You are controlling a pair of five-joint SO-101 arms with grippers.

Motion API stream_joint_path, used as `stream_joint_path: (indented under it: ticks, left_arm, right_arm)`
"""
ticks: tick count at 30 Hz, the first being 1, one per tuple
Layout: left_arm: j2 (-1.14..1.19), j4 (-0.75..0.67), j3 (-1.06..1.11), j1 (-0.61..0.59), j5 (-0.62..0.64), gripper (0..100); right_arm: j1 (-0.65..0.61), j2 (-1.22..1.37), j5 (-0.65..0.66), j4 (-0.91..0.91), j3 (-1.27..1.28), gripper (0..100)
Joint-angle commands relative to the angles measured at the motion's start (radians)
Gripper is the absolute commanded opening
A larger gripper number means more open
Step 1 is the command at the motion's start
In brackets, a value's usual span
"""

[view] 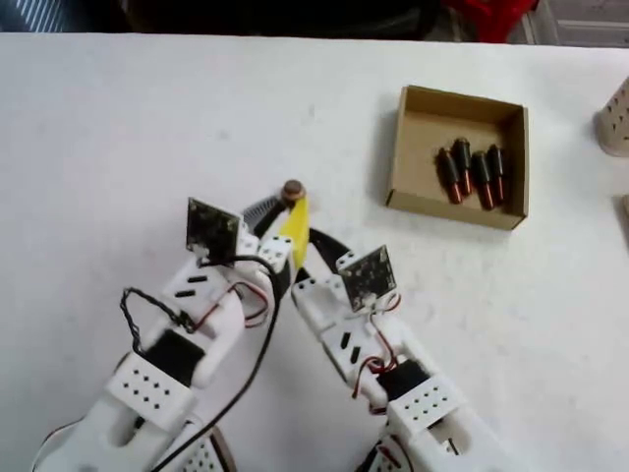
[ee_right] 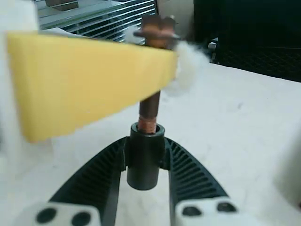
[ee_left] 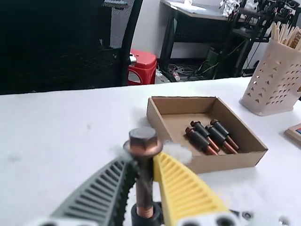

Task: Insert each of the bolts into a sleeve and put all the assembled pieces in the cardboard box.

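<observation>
My left gripper (ee_left: pixel 143 160), with one grey and one yellow finger, is shut on a copper bolt (ee_left: pixel 142 141) held upright, head up. The bolt's lower end sits in a black sleeve (ee_right: pixel 145 162), on which my right gripper (ee_right: pixel 145 155) is shut with its black fingers. The left gripper's yellow finger (ee_right: pixel 84 80) crosses in front of the bolt (ee_right: pixel 150 108). In the high view both arms meet at mid-table, with the bolt head (view: pixel 292 190) on top. The cardboard box (view: pixel 452 208) lies to the right and holds several assembled pieces (view: pixel 472 172).
A perforated beige holder (view: pixel 614 123) stands at the table's far right edge, beyond the box (ee_left: pixel 207 162). White tabletop lies bare to the left and behind the grippers. A chair and red stool stand off the table's far side.
</observation>
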Motion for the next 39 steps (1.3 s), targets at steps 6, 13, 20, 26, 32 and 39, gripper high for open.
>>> stream_joint_path:
  ticks: [6, 13, 20, 26, 32, 39]
  left_arm:
    - [-0.004, 0.186, -0.106, 0.004, 0.011, 15]
    - [-0.004, 0.242, -0.103, 0.004, 0.011, 36]
    - [-0.004, 0.310, -0.107, -0.039, -0.020, 35]
    - [-0.004, 0.427, -0.107, -0.047, -0.095, 35]
    - [-0.010, 0.460, -0.109, -0.110, -0.087, 35]
    - [-0.321, 0.620, -0.184, -0.058, 0.020, 35]
  right_arm:
    - [0.004, -0.012, -0.006, 0.002, 0.006, 1.6]
    - [0.005, -0.012, -0.006, 0.002, 0.006, 1.6]
    - [0.051, -0.012, -0.008, -0.001, 0.006, 1.6]
    - [0.094, -0.015, -0.009, -0.005, 0.006, 1.6]
    - [0.150, -0.013, -0.009, -0.001, 0.006, 1.6]
    - [0.148, -0.012, -0.006, 0.027, 0.006, 1.6]
